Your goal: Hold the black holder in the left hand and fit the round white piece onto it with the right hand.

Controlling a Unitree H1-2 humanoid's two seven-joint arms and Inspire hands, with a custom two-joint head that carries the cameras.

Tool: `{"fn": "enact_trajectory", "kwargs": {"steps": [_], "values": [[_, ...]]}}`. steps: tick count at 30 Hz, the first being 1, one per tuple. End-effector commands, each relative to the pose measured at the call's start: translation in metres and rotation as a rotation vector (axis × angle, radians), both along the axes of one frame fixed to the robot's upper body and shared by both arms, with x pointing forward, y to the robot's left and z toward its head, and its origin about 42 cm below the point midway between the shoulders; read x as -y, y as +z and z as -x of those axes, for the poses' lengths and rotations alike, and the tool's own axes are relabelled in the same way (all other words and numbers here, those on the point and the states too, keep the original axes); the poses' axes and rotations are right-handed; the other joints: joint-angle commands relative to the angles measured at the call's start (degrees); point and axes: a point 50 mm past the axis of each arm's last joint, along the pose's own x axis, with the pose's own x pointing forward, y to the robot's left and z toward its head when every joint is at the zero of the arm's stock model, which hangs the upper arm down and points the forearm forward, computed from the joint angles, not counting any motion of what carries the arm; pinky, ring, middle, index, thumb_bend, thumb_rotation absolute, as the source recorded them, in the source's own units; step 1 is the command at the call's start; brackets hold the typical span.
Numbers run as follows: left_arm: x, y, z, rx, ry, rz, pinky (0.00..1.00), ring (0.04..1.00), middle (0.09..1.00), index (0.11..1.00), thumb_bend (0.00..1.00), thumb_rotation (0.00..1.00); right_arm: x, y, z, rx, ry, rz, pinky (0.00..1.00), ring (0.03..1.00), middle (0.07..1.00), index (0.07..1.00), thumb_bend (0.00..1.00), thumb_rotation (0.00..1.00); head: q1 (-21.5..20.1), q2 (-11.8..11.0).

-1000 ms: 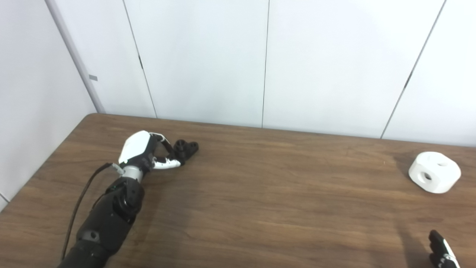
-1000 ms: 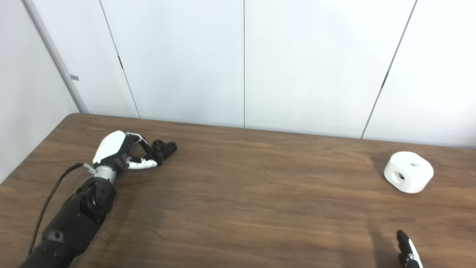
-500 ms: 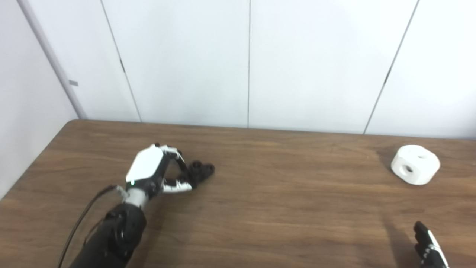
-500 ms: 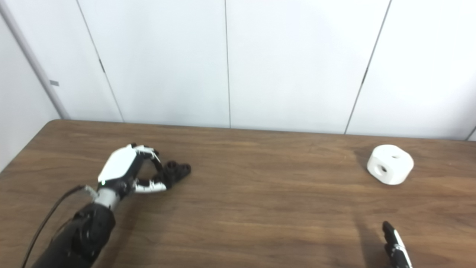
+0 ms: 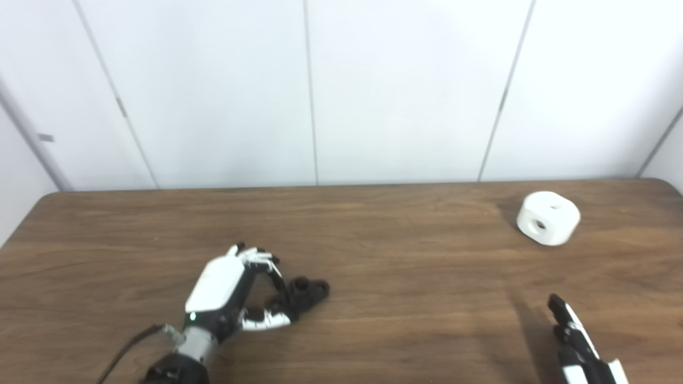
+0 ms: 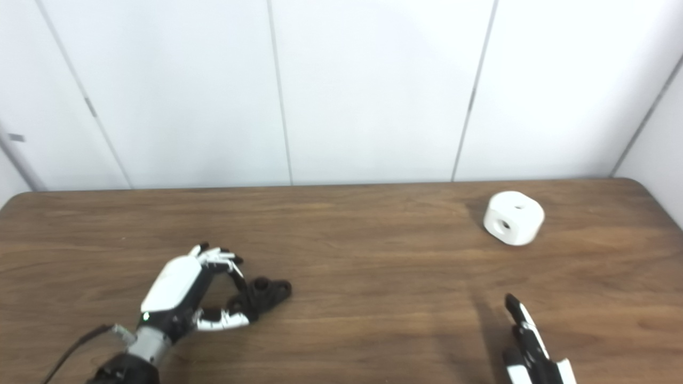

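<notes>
Spanning the whole lower half of the frame, a brown wooden table [image 5: 384, 266] is recorded, backed by white wall panels [image 5: 405, 90] across the upper half. Against the pictures of half a second and a second ago the entire scene is displaced, wall seams included; this is attributed to a turn of the head cameras, though the black holder has also travelled with the left hand.

At lower left the left hand [image 5: 229, 296] is noted, its arm entering from the bottom edge. Its fingers [image 5: 256, 257] are curled over, and its thumb tucked under, the near end of the black holder [image 5: 307, 290]; contact is seen, and the holder is gripped. Relative to the holder, the hand's posture is unchanged from the earlier pictures. No lift is evident: the holder appears to rest on the table.

At upper right the round white piece [image 5: 548, 217] is observed lying on the table, untouched, well apart from both hands.

At the lower right corner the right hand [image 5: 579, 346] is only partly in view, fingers extended toward the white piece and holding nothing. More of it is now visible than earlier.

The holder is judged already secured, and the reach for the white piece barely begun.
</notes>
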Motion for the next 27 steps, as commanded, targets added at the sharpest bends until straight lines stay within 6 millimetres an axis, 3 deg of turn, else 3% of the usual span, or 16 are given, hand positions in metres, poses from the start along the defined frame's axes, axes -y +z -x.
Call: {"fn": "enact_trajectory", "kwargs": {"steps": [1,12,27], "values": [[0.009,0.016,0.004,0.069,-0.046,-0.002,1.0,0.883,0.784,0.486,0.52,0.05,-0.011,0.017,-0.008,0.073,0.005,-0.025,1.0,0.999,0.961,0.948,0.58,0.95,-0.3,0.8],[0.039,0.001,0.036,0.015,-0.141,0.007,1.0,0.886,0.785,0.486,0.52,0.05,-0.007,0.028,-0.007,0.069,0.007,-0.021,1.0,0.998,0.962,0.953,0.6,0.95,-0.4,4.8],[0.047,-0.006,0.044,-0.011,-0.134,-0.001,1.0,0.892,0.793,0.486,0.52,0.05,0.001,0.037,-0.017,0.065,-0.002,-0.011,1.0,0.992,0.959,0.953,0.61,0.87,0.0,5.4]]}}
